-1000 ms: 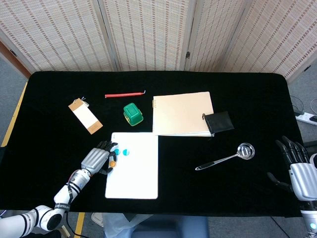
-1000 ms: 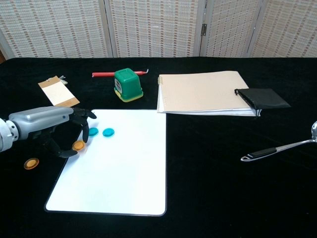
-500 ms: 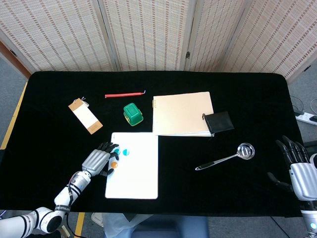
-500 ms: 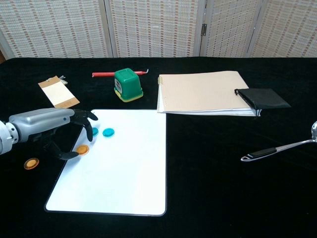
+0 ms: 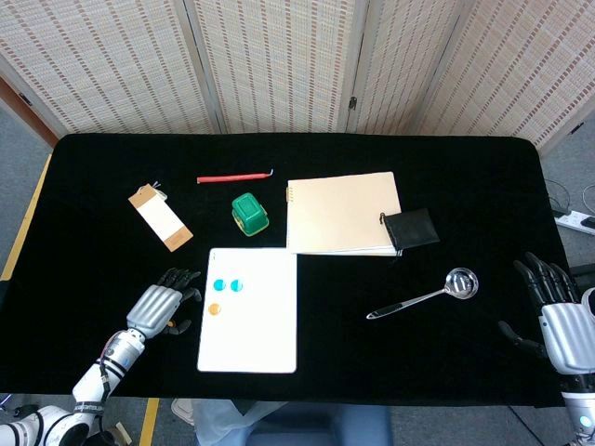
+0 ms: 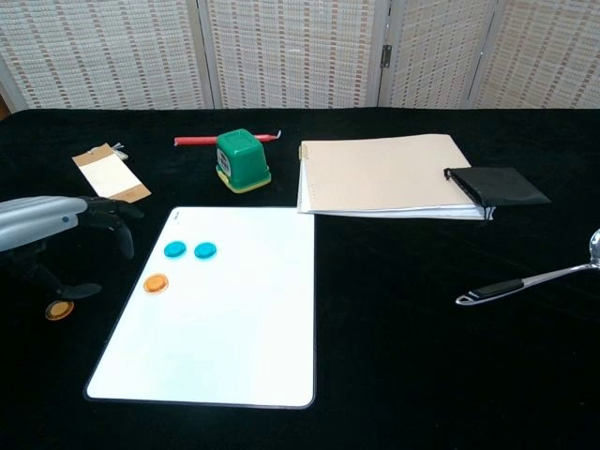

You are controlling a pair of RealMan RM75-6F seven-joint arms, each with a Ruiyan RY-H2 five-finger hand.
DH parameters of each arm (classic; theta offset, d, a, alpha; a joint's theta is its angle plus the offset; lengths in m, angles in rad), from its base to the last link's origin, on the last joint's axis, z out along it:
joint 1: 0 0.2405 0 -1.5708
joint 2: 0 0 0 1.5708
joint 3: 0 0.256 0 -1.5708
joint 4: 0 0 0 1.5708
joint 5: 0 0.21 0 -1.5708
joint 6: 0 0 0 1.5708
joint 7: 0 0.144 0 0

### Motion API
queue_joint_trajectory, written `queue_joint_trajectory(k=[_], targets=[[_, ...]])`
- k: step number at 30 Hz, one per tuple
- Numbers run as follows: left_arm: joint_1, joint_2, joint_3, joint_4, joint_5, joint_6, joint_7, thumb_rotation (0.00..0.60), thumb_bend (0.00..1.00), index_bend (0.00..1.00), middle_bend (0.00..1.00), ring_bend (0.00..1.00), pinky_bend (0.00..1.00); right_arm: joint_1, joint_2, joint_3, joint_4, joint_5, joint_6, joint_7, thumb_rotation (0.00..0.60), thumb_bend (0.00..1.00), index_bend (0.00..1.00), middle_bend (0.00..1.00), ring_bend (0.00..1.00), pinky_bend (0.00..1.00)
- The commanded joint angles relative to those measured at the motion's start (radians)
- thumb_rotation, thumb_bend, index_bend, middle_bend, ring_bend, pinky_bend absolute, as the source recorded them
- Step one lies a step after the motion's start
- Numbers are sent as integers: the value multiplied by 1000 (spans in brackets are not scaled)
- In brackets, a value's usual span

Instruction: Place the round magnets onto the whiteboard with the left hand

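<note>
The whiteboard (image 5: 249, 310) lies flat on the black bench (image 5: 93, 214) toward the near edge, left of centre. Three round magnets sit on its upper left portion: two blue magnets (image 6: 189, 250) side by side near the far-left corner of the board, and one orange magnet (image 6: 156, 282) just nearer along the board's left margin, apart from the blue pair. A second orange magnet (image 6: 60, 309) lies on the bench cloth off the board's left edge, a short way from the board. The left hand (image 5: 158, 308) sits just left of the whiteboard, not touching it, fingers spread apart and holding nothing; in the chest view the left hand (image 6: 47, 225) hangs over the loose orange magnet with its thumb just beside that magnet, and contact cannot be confirmed. The right hand (image 5: 556, 316) is at the near-right corner of the bench, fingers extended and apart, empty. Other items: a green box (image 5: 249, 213) beyond the board's far edge, a red pen (image 5: 233, 177) further back, a tan tag (image 5: 160, 217) toward the left edge, a beige notebook (image 5: 340, 212) at centre with a black pouch (image 5: 410, 229) overlapping its right side, and a metal ladle (image 5: 426, 295) toward the right.
</note>
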Motion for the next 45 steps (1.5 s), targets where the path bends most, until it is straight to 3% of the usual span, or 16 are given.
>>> queue_joint_trajectory(k=[1,10,29,38,45], targets=[[29,12,24,7,19,29,4,600,376,400,105,0,0,3,1,-1,-1,-3,-3,0,600,269,0,0,0,0],[77,11,56,38,27,46,-10,600,376,420,105,0,0,11,2,0,-3,-8,-9,-1,600,268,0,0,0,0],[87,-37,37,117,17,7,-37,600,380,442,105,0,0,11,1,-3,-2,-2,-11,-3,600,269,0,0,0,0],[86,-47,30,129,16,-6,-39,600,382,501,105,0,0,12,0,-2,-1,-2,-10,-2,600,268,0,0,0,0],[79,-39,23,117,23,-11,-36,600,430,522,109,0,0,10,-2,-3,4,1,-9,5,600,269,0,0,0,0]])
